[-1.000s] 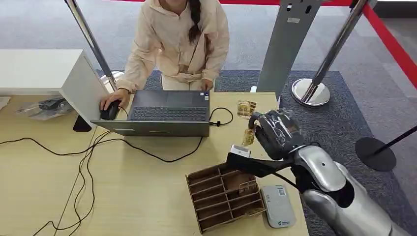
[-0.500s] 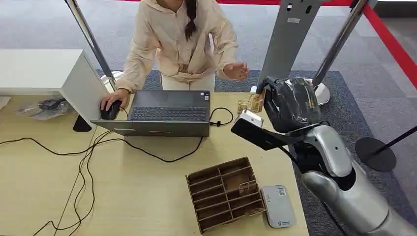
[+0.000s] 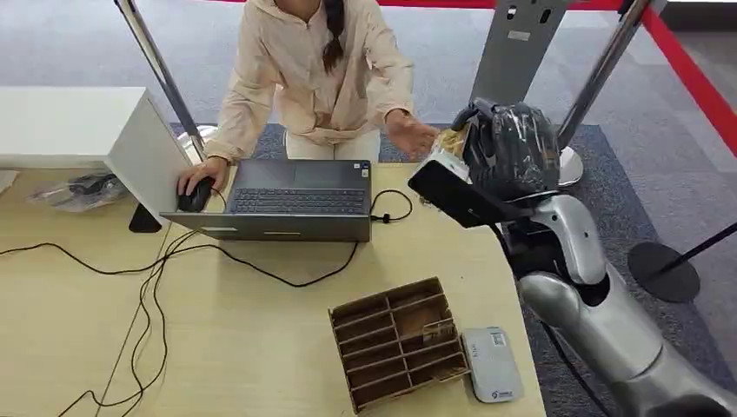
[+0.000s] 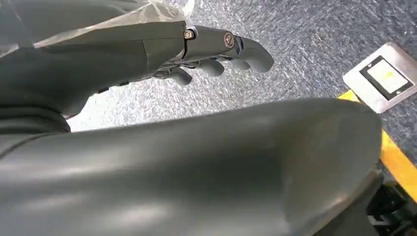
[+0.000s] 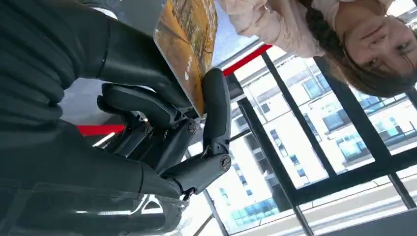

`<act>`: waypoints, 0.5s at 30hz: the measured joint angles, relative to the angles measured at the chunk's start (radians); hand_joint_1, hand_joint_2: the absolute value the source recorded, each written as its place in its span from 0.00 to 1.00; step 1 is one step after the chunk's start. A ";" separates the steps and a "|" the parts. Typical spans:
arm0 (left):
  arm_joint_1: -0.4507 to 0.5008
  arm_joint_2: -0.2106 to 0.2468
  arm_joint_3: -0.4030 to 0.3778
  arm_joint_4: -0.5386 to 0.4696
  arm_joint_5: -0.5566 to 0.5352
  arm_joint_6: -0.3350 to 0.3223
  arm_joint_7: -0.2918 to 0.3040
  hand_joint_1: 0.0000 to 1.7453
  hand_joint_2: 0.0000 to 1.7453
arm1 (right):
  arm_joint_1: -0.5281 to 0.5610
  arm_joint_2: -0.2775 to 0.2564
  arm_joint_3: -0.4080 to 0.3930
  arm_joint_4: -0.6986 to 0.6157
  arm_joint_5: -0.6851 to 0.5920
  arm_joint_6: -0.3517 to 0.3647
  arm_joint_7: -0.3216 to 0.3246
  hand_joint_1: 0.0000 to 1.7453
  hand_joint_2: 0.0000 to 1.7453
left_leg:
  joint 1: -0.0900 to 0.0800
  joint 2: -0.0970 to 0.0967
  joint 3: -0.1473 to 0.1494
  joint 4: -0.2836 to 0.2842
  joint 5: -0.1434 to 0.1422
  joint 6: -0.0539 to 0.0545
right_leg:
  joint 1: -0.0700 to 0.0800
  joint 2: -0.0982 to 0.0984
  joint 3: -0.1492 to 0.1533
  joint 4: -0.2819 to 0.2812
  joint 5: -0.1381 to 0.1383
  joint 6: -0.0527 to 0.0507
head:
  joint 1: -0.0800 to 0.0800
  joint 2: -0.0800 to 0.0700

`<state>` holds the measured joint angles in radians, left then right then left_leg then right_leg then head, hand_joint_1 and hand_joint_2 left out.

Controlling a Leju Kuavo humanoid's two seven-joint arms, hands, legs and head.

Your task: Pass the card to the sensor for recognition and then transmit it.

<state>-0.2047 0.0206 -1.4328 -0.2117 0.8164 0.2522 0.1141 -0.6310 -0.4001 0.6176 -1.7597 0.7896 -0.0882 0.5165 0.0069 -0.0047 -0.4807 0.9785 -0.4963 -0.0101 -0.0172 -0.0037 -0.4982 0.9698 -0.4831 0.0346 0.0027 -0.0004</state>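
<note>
Right hand [image 3: 508, 149] raised past the far right corner of the table [image 3: 261, 347], wrapped in clear plastic, holding the card [image 3: 449, 142] pinched between thumb and fingers. In the right wrist view, same grip up close: card [image 5: 189, 44] yellow-orange with a tree picture, clamped by the dark fingers [image 5: 216, 110]. Card held off the table, just beside a person's open hand [image 3: 414, 135] reaching toward it; contact between the two impossible to judge.

Left hand [image 4: 216, 54] seen in the left wrist view over grey-blue carpet, fingers loosely apart, holding nothing.

Near the front right corner of the table, a brown cardboard organizer [image 3: 395, 340] divided into narrow compartments; one card-like piece [image 3: 438, 331] standing in a compartment on its right side, other compartments apparently bare. Just beside it, at the right edge, a flat grey card reader [image 3: 491, 363].

At the far edge, an open laptop [image 3: 291, 198], with the person's other hand on a dark mouse [image 3: 193, 196] to its left. Black cables [image 3: 156, 261] trailing across the left half of the table. White box [image 3: 87, 130] at the far left corner.
</note>
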 joint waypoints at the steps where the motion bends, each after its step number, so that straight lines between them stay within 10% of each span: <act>1: -0.003 -0.002 -0.001 0.000 -0.001 -0.001 0.002 0.00 0.00 | -0.004 0.006 0.000 0.016 -0.003 -0.009 -0.002 1.00 1.00 | 0.000 0.000 0.000 0.000 0.000 0.000 | 0.000 0.000 0.000 0.000 0.000 0.000 | 0.000 0.000; 15: -0.027 -0.018 -0.030 0.000 -0.030 -0.009 0.018 0.00 0.00 | -0.069 0.115 0.014 0.278 -0.030 -0.120 -0.034 1.00 1.00 | 0.000 0.000 -0.001 0.000 0.000 0.000 | 0.000 0.000 -0.001 0.000 0.000 0.000 | 0.000 0.000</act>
<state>-0.2320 0.0023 -1.4633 -0.2117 0.7862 0.2434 0.1316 -0.6996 -0.2854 0.6313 -1.4814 0.7595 -0.2079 0.4829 0.0070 -0.0052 -0.4817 0.9785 -0.4963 -0.0101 -0.0172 -0.0038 -0.4992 0.9699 -0.4831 0.0346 0.0027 -0.0004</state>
